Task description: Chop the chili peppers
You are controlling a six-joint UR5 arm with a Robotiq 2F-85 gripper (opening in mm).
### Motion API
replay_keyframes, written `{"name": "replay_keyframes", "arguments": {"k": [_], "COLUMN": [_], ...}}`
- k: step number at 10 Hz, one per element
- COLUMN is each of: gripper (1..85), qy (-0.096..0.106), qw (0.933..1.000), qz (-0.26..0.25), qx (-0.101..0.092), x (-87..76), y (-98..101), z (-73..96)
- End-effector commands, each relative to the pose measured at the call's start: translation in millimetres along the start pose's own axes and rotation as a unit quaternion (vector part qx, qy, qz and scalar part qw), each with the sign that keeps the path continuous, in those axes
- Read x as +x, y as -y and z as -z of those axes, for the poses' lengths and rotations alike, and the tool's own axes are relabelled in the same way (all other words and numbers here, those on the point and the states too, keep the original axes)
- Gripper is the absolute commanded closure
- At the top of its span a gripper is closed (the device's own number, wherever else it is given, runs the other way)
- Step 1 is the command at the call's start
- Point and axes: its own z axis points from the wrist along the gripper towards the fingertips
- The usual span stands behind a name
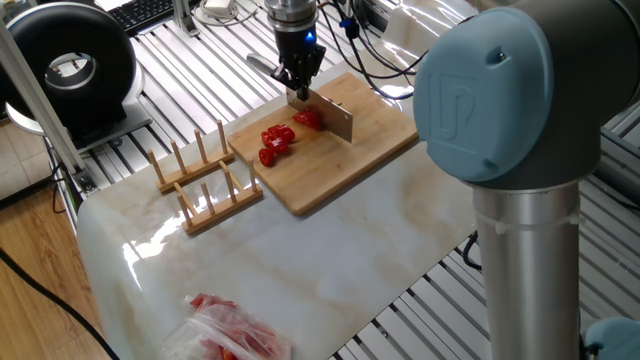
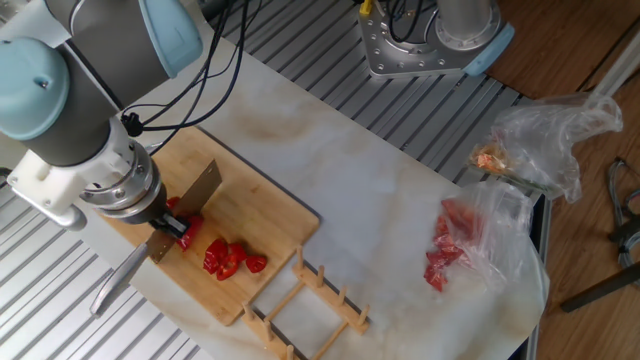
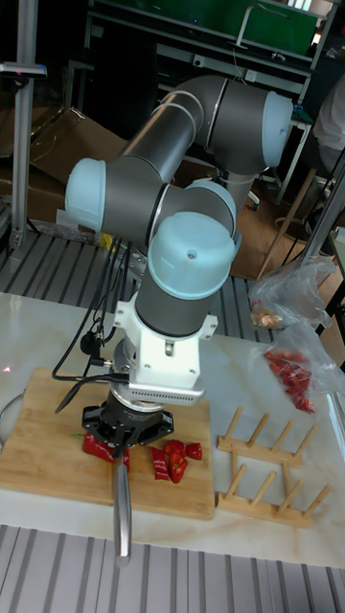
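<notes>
Several small red chunks of chili peppers [image 1: 275, 143] [image 2: 232, 258] [image 3: 172, 460] lie on the bamboo cutting board [image 1: 340, 165] [image 2: 270, 215] [image 3: 38, 441]. A larger red pepper piece [image 1: 308, 119] [image 2: 188, 230] [image 3: 96, 447] lies right against the knife blade [image 1: 337, 117] [image 2: 203, 190]. My gripper [image 1: 298, 88] [image 2: 170, 232] [image 3: 125, 436] is shut on the knife, just above the board. The blade stands on edge on the board beside that piece, and the grey handle [image 2: 120, 282] [image 3: 122, 508] sticks out past the board's edge.
A wooden dish rack [image 1: 198, 180] [image 2: 310, 305] [image 3: 268, 479] stands next to the board. A clear plastic bag showing red [image 1: 235, 330] [image 2: 450, 245] [image 3: 292, 369] lies at the marble top's far end. My own base [image 2: 430, 40] and cables [image 1: 375, 50] border the table.
</notes>
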Motion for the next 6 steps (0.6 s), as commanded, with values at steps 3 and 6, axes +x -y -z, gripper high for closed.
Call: {"name": "replay_keyframes", "arguments": {"k": [3,6], "gripper": [84.3,84.3], "qy": [-0.009,-0.005], "qw": [0.9999,0.9999], "qz": [-0.003,-0.004], "qx": [-0.008,-0.011], "x": [6.3,6.6], "y": [-5.7,-3.2], "z": [11.8,14.2]}}
